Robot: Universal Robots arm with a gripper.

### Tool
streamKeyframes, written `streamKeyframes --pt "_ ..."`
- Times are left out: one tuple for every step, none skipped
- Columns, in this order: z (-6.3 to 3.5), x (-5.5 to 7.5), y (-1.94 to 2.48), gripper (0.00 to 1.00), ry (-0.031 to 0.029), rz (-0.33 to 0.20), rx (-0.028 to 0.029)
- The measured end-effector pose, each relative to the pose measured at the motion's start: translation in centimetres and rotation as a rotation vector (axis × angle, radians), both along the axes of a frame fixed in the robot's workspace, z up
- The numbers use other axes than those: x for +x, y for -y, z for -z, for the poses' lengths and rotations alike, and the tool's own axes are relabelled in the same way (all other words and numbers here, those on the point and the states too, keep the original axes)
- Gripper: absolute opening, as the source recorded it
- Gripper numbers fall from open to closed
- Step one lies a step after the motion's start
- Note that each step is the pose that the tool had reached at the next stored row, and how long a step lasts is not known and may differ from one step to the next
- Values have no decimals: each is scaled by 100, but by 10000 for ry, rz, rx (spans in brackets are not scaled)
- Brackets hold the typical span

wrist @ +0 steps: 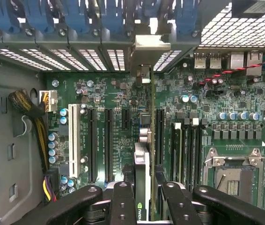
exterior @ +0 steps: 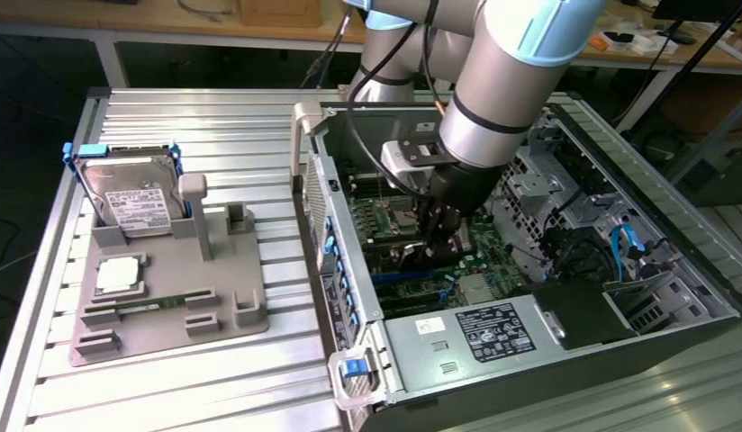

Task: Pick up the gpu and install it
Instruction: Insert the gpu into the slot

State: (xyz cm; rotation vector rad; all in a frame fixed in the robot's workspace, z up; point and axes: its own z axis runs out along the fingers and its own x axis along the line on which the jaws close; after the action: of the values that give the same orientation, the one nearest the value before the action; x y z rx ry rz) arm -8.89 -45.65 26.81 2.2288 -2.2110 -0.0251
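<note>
Black-fingered claw (wrist: 144,202), clamped on thin black edge-on gpu (wrist: 142,164); green motherboard (wrist: 114,93) with long black slots (wrist: 108,145) just beyond its tips; hazard: skew could jam card beside slot.

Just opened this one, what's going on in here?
The robot arm's black gripper is down inside the open grey metal computer case, shut on the gpu, a thin black card seen edge-on between its fingers. The card stands upright over the green motherboard, in line with its long dark slots; whether it is seated I cannot tell. The silver labelled hard drive sits in its grey holder.
</note>
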Motion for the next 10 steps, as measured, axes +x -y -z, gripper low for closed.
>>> streamKeyframes --pt "6 -6 0 27 0 0 0" --pt "11 -12 0 27 -1 0 -1" --pt "13 -18 1 27 -1 1 -1" --pt "13 -21 0 27 -2 0 -2" --pt "14 -22 0 27 -1 -1 -3" --pt "15 -24 0 27 -1 0 -2" --pt "16 -27 0 27 0 0 -1" --pt "17 -30 0 27 0 1 0" --pt "20 -33 0 27 1 1 1" --pt "21 -35 0 27 3 0 1"
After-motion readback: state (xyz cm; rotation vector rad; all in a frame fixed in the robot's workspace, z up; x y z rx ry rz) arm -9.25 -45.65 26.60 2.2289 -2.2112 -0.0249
